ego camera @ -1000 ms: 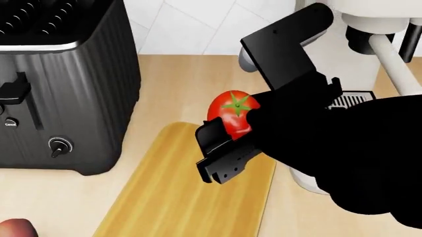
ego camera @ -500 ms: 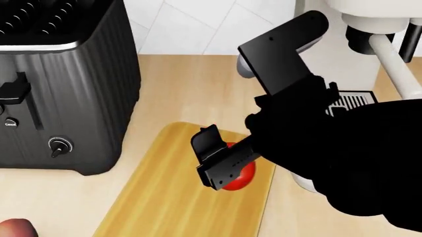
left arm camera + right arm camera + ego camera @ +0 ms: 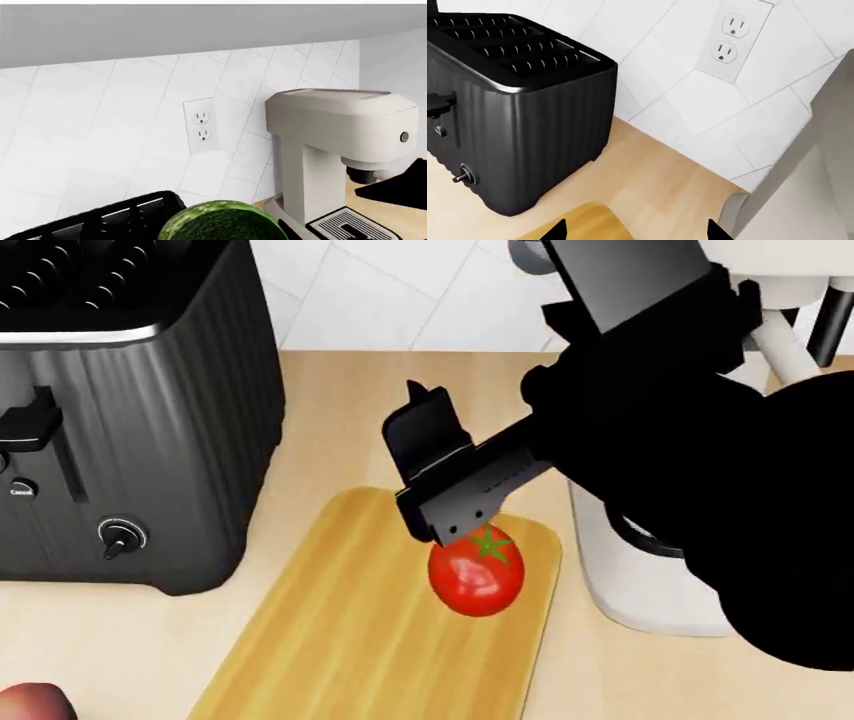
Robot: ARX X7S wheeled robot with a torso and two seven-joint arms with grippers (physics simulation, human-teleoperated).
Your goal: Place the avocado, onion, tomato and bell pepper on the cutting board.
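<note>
The tomato [image 3: 477, 574] is lying on the cutting board [image 3: 334, 640] at lower centre, under the right gripper [image 3: 447, 490], whose jaws are spread empty. The avocado [image 3: 223, 222] is at the bottom of the left wrist view; that grip I cannot tell.

Your right gripper [image 3: 441, 485] hangs open just above the tomato [image 3: 477, 573], which sits on the far right part of the cutting board [image 3: 334, 640]. The board's near and left stretches lie bare and give you room to set things down. The black toaster [image 3: 127, 410] walls off the left side, close to the board's far left corner. The white coffee machine [image 3: 667, 580] stands just beside the board's right edge, and your own right arm fills the space above it. Bare counter [image 3: 360, 420] lies open between the toaster and the machine, back to the tiled wall [image 3: 647, 55].
</note>
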